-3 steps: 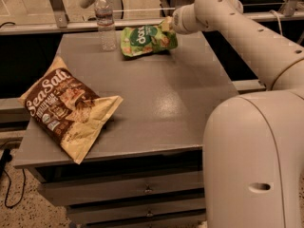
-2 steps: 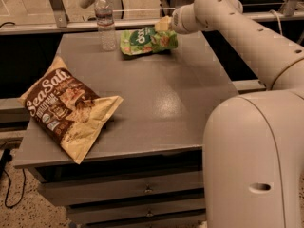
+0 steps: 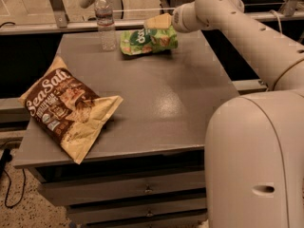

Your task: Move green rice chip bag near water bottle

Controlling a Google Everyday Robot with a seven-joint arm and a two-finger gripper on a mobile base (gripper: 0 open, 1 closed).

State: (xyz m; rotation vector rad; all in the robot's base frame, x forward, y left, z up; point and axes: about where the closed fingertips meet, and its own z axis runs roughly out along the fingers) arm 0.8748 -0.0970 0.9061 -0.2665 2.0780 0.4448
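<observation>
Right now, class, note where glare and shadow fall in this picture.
Camera view: warm, dim light; soft glare on the table right of centre; the Sea Salt bag shadows the surface at its right edge; the green rice chip bag, gripper at its right end, darkens the top beneath it.

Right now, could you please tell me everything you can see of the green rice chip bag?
The green rice chip bag is a small crinkly light-green packet with a dark green round logo, white lettering and pictured chips. It sits lengthwise at the far side of the grey table, just right of the upright water bottle and apart from it. The gripper meets its upper right end; the bag rests on the table.
</observation>
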